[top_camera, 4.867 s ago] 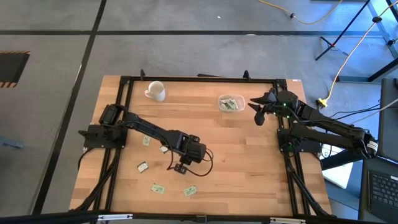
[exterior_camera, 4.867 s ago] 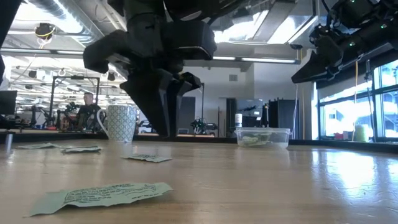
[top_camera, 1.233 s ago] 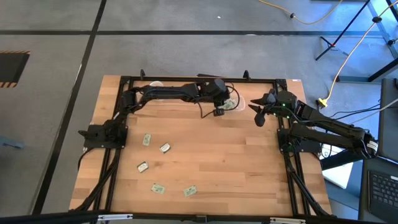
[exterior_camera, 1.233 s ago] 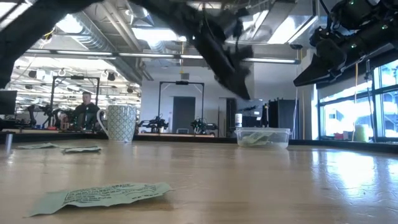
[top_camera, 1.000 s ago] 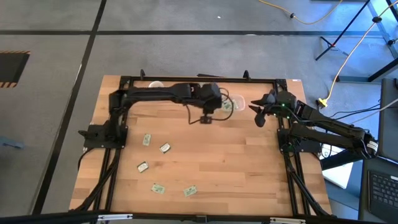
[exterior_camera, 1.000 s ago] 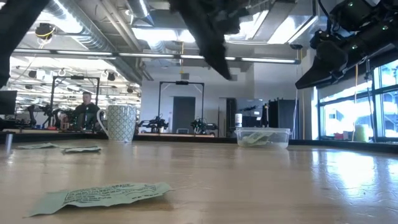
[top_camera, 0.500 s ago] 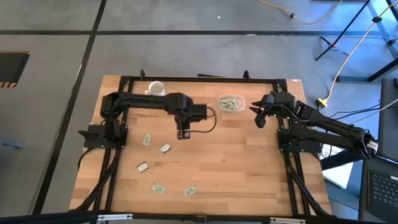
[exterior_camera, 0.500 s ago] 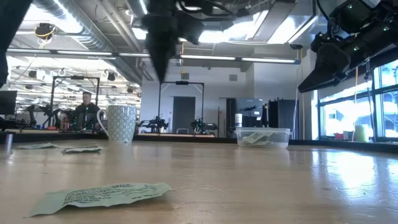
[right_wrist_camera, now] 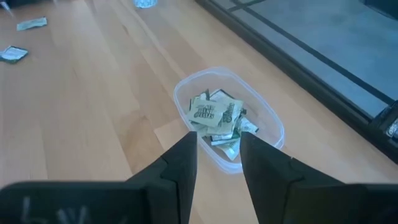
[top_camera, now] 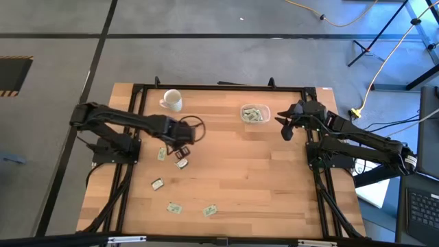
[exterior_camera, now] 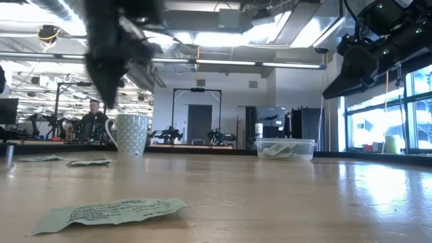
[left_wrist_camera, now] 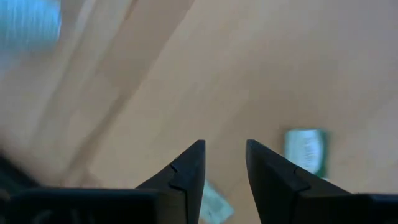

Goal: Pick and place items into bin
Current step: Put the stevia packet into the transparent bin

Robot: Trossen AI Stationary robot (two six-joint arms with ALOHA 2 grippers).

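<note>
From above, my left gripper (top_camera: 180, 147) hangs over the left half of the table (top_camera: 274, 185), near two packets (top_camera: 162, 154) there; my own wrist and cable cover the fingertips, so from here I cannot say whether I touch anything. Three more packets (top_camera: 157, 184) lie well apart toward the near edge. The bin (top_camera: 254, 114) sits at the far side with packets heaped inside, the mug (top_camera: 171, 100) far to its left. My right gripper (top_camera: 285, 127) waits just beside the bin.

At table height, my left arm is a dark smear in front of the mug (exterior_camera: 131, 133), its fingers impossible to make out. One crumpled packet (exterior_camera: 108, 211) lies close to the lens; two others show only as thin slivers at the left. The bin (exterior_camera: 285, 148) is pale and clear, its contents barely readable. My right gripper is cut off by the upper right corner.

Through my left wrist, my fingers (left_wrist_camera: 186, 171) stand apart with bare wood between them, grasping nothing. A green packet (left_wrist_camera: 305, 151) lies beyond them, blurred; another is half hidden behind one finger.

Through my right wrist, my fingers (right_wrist_camera: 180, 168) are spread and empty, and the bin (right_wrist_camera: 272, 127) lies just past them.
</note>
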